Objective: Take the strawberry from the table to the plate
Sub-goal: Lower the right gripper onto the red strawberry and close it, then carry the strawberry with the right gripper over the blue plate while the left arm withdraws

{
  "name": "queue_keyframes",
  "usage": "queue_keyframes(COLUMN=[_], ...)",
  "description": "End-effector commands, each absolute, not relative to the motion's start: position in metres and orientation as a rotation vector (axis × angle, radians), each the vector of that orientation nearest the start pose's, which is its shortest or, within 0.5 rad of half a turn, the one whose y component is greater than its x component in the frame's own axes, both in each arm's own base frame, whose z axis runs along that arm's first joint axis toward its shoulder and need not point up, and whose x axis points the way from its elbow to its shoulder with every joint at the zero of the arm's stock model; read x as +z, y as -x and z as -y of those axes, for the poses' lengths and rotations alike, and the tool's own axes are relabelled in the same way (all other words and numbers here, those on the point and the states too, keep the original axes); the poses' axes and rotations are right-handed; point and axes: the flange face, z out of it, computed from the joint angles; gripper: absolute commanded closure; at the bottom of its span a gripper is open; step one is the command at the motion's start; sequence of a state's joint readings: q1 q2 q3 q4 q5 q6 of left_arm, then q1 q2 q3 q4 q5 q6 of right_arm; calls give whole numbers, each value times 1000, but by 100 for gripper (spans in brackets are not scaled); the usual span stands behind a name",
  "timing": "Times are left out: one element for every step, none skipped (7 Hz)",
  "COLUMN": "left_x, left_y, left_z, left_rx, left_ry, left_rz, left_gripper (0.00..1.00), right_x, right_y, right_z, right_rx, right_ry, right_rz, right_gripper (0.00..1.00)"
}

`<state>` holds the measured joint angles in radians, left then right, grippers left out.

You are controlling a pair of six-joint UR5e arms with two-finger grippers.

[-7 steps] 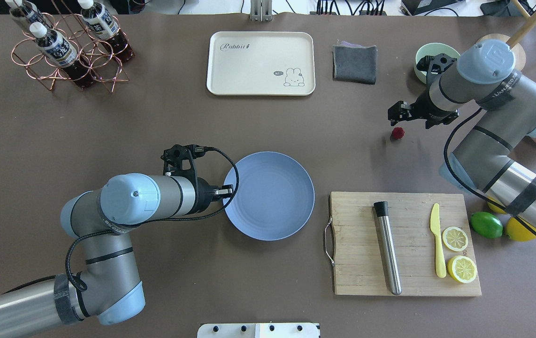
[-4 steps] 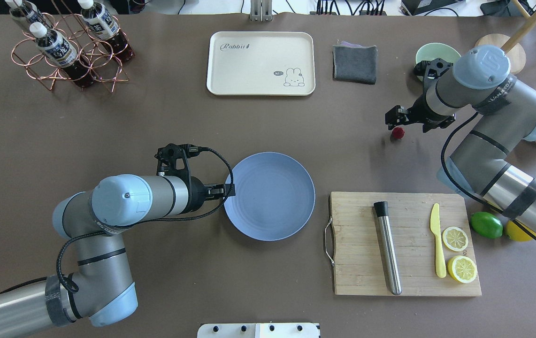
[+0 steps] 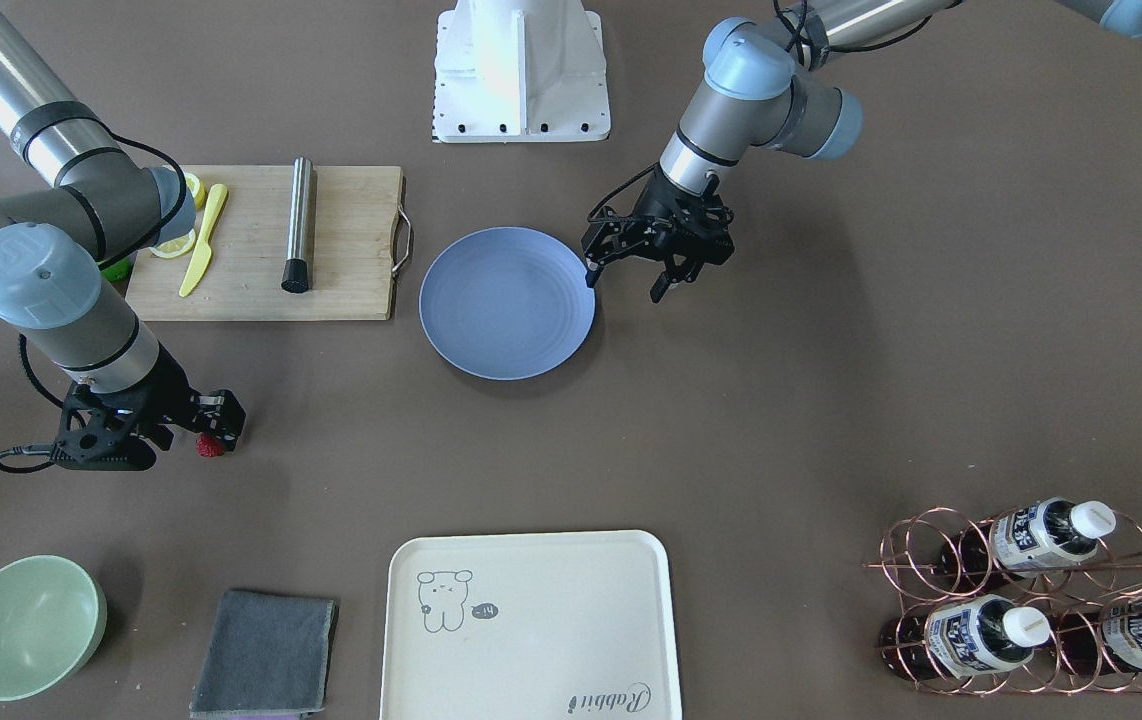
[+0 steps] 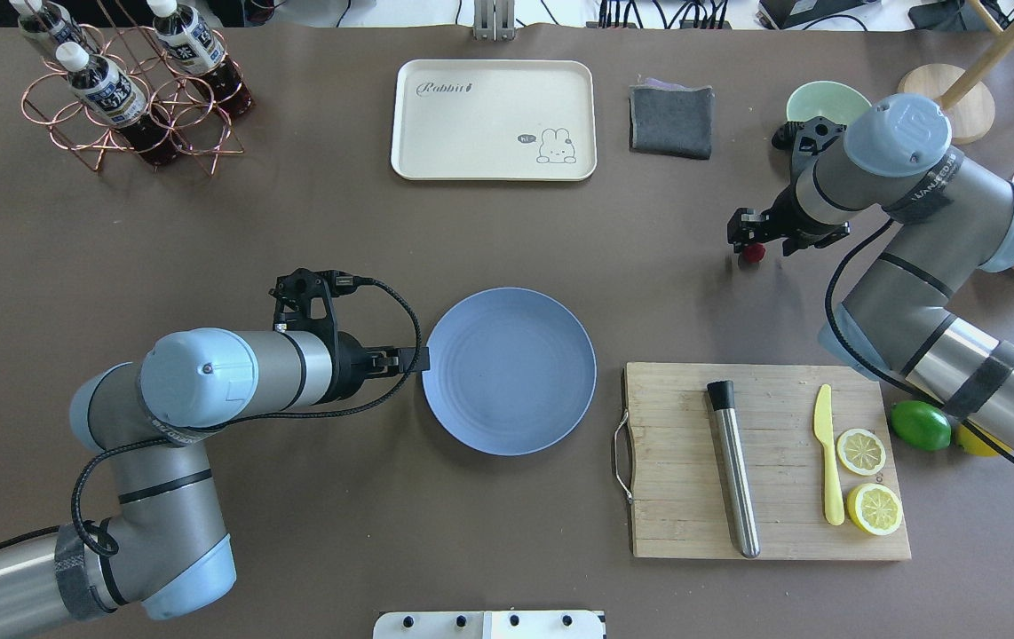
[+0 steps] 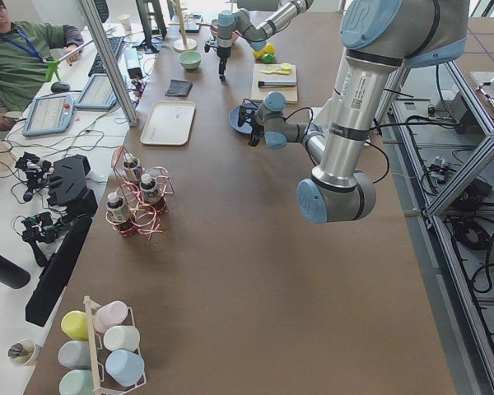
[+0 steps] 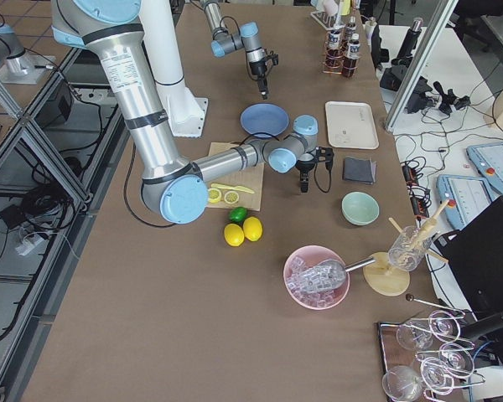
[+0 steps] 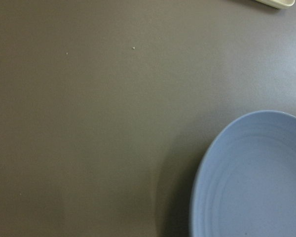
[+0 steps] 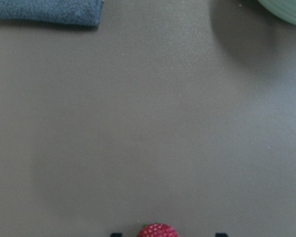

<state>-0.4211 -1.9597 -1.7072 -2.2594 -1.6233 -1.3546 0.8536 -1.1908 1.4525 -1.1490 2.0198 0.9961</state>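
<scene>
The strawberry (image 4: 753, 253) is a tiny red berry lying on the brown table (image 4: 294, 222), far right of the blue plate (image 4: 507, 371). My right gripper (image 4: 745, 235) hangs open right over it. In the right wrist view the strawberry (image 8: 158, 230) sits at the bottom edge, between two dark fingertips (image 8: 116, 234). From the front the strawberry (image 3: 209, 446) peeks out under the right gripper (image 3: 214, 432). My left gripper (image 4: 414, 359) is open and empty at the plate's left rim, and the left gripper (image 3: 624, 285) shows spread fingers beside the plate (image 3: 506, 300).
A cutting board (image 4: 764, 461) carries a steel muddler, a yellow knife and lemon halves. A lime (image 4: 920, 426) lies beside it. At the back stand a cream tray (image 4: 494, 120), grey cloth (image 4: 671, 120), green bowl (image 4: 818, 99) and bottle rack (image 4: 130, 89).
My right gripper has come down a little over the strawberry. The left arm has drawn back a little to the left, still at the plate's rim.
</scene>
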Motion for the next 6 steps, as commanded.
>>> queue_keyframes(left_x=[304,305,305,304,321,336], left_y=[-503,-489,-481,-464,-443,-420], left_z=[373,373,381,399,418,437], left_rx=[-101,-96,-102,-66,-60,5], left_ry=[-382,-397,-409,-417,-433,-501], left_rz=[-1158,-1159,-1152,-1151,-1114,-1038], left_gripper=[2,2,2,2,2,2], right_x=[456,447,428,416,402,389], right_y=[375,376,370,368,366,364], right_z=[567,570,579,581,579,575], right_rx=[103,108,118,114,109,100], right_ry=[-122,-129,-140,-141,-157,-175], right_rz=[795,805,827,848,865,884], right_gripper=[100,100,100,100,100,100])
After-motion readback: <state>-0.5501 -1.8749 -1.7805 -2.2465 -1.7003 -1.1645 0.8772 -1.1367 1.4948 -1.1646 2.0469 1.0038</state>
